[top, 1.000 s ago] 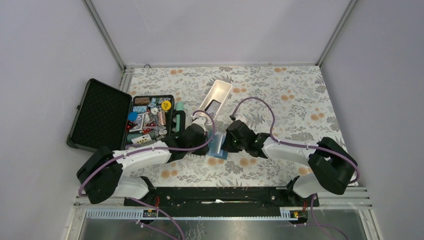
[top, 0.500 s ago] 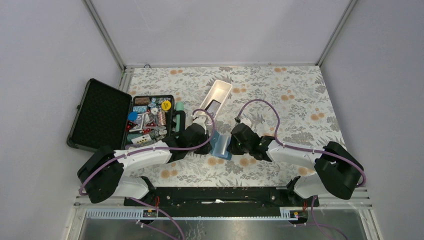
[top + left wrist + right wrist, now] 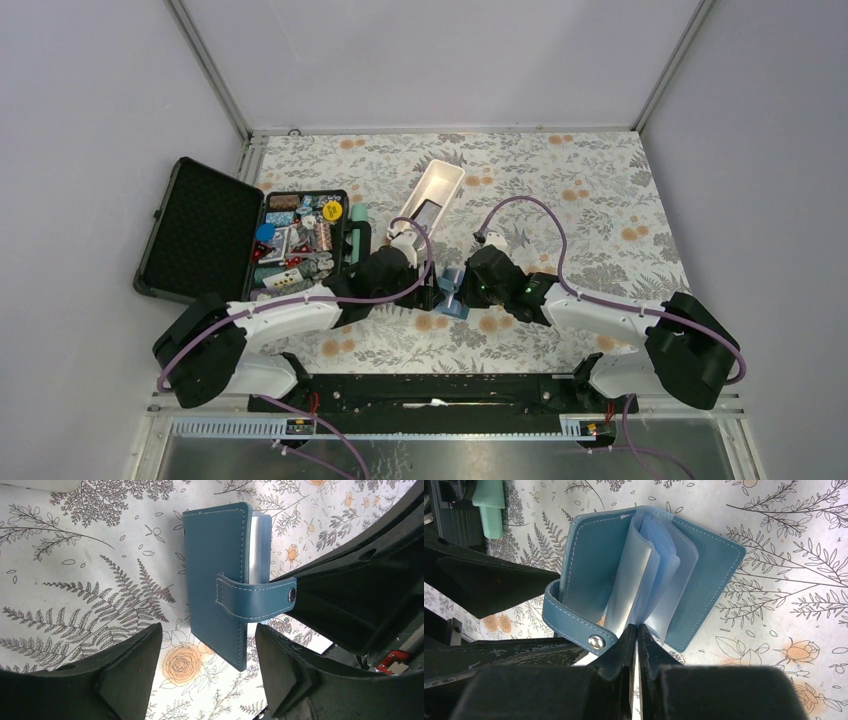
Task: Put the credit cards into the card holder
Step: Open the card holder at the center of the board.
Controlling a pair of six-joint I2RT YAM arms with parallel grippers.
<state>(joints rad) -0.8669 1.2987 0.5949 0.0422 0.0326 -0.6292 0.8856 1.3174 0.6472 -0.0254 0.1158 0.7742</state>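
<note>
At table [image 3: 560, 180] centre, holder [image 3: 452, 296] sits half-open, right gripper [image 3: 636, 630] jaws closed on what looks like a clear page edge, likely to keep pockets fanned, left gripper [image 3: 209, 632] jaws apart astride the strapped cover, probably about to close on it.

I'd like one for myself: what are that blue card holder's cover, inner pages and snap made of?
The card holder cover looks like matte teal leather or faux leather, pale stitching along its edges; which, I cannot tell. Its inner pages are thin, glossy see-through plastic, curling. The snap looks like shiny silvery metal.
</note>
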